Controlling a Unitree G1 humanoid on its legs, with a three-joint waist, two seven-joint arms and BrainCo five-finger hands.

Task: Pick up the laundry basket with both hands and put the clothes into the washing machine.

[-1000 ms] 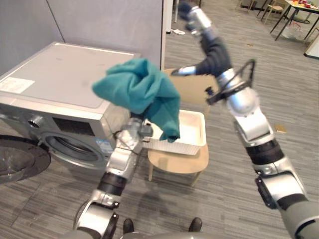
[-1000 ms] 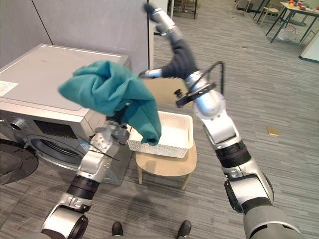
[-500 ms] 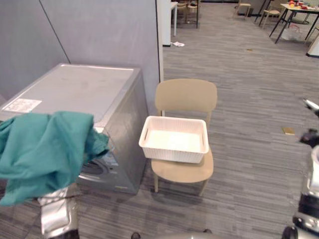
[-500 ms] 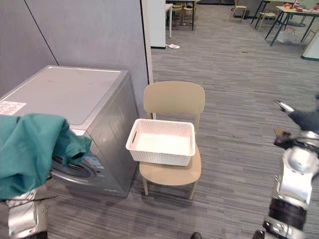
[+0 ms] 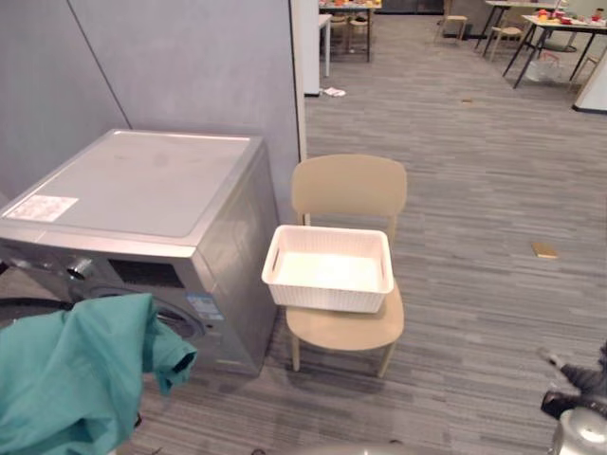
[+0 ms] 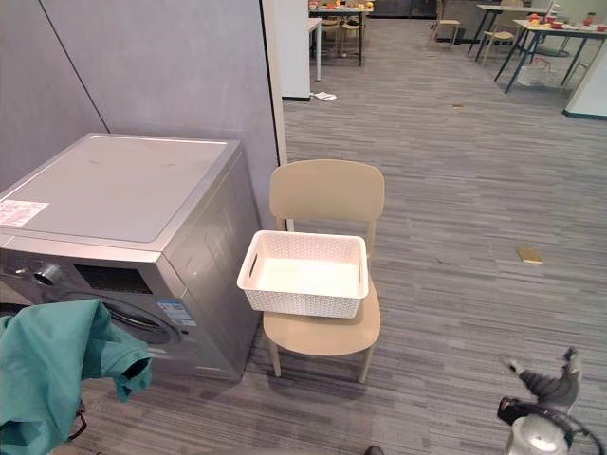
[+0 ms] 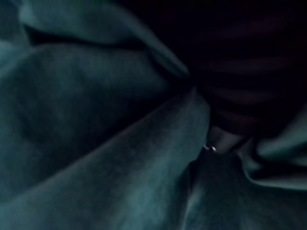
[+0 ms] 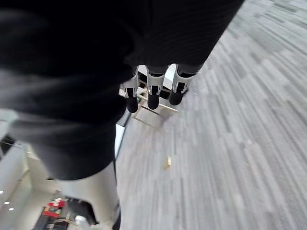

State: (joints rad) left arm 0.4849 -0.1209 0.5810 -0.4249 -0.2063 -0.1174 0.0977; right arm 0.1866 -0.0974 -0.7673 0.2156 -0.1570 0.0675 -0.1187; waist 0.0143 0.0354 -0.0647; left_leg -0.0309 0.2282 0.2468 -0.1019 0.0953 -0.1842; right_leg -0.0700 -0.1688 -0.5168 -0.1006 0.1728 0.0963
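1. You're in an open room with a grey plank floor, a grey partition wall at upper left and some tables far off at upper right. The washing machine stands at left of frame, with a beige chair just beside it.
2. The white laundry basket sits on the chair seat at centre frame. It looks empty, and neither hand is on it.
3. The teal cloth is bunched at lower left, in front of the machine's front panel and draped over your left hand. I honestly can't tell how that hand is set under it, because the wrist view is mostly folds.
4. Your right hand is down at lower right, well apart from everything. Its fingers are straight and relaxed, with nothing in them.
5. On handling, I'd guess the cloth is light, soft and floppy, so it will sag and trail. Hold it mid-bunch rather than by an edge, or a loose tail could catch on the door rim.
6. The basket looks like stiff, light plastic. Take it by the slots in its short ends, one hand on each.
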